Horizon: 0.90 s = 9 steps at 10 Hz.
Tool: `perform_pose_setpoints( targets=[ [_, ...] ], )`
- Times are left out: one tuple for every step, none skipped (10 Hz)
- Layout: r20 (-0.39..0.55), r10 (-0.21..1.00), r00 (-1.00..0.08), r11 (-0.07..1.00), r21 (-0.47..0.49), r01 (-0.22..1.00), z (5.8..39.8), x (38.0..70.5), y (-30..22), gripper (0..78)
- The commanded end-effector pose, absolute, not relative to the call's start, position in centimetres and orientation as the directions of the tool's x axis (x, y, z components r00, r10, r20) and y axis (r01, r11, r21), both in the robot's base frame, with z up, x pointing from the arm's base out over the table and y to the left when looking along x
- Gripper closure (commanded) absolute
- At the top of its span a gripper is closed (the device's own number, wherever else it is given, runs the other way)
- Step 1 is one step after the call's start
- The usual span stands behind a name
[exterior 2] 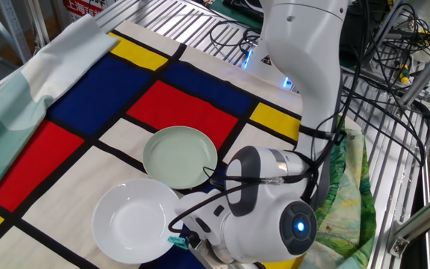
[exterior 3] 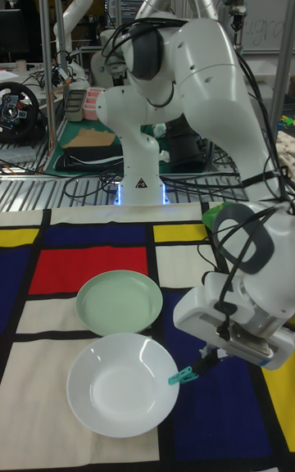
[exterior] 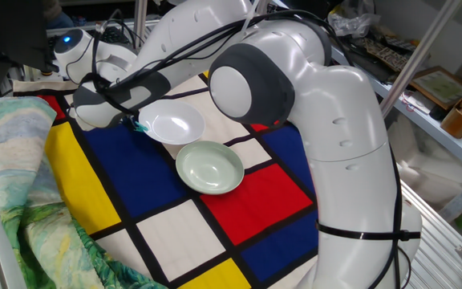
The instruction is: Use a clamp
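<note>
Tall fixed view: clamp (exterior 3: 183,375) seemingly at hand (exterior 3: 210,355).

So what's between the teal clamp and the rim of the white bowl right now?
Nothing: in the tall fixed view the teal clamp touches the white bowl at its right rim, with no gap showing. The pincer holds the clamp's other end.

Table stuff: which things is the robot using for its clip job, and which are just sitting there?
For the job:
- the teal clip, at the white bowl's rim
- the gripper, holding one end of the clip
- the white bowl

Just there:
- the green bowl
- the checked cloth
</note>
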<state>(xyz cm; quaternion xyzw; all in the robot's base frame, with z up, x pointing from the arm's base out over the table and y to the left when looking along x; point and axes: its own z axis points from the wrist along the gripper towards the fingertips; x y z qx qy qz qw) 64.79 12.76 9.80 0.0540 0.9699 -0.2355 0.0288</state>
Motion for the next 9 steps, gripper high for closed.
perform_pose_setpoints(
  targets=[
    [-0.101, 0.104, -0.989, 0.876, -0.461, 0.140, 10.10, 64.83, 12.68, 77.6],
    [-0.102, 0.107, -0.989, 0.877, -0.459, 0.142, 10.21, 64.79, 12.66, 77.6],
    [-0.103, 0.110, -0.989, 0.877, -0.458, 0.145, 10.35, 64.73, 12.62, 77.6],
    [-0.103, 0.110, -0.989, 0.877, -0.458, 0.145, 10.37, 64.72, 12.62, 77.6],
    [-0.102, 0.115, -0.988, 0.877, -0.456, 0.149, 10.68, 64.59, 12.54, 77.6],
    [-0.103, 0.116, -0.988, 0.877, -0.456, 0.151, 10.73, 64.56, 12.52, 77.6],
    [-0.103, 0.117, -0.988, 0.877, -0.456, 0.152, 10.74, 64.56, 12.52, 77.6],
    [-0.107, 0.120, -0.987, 0.875, -0.457, 0.156, 10.74, 64.56, 12.52, 77.6],
    [-0.109, 0.124, -0.986, 0.875, -0.457, 0.160, 10.75, 64.56, 12.52, 77.6]
  ],
)
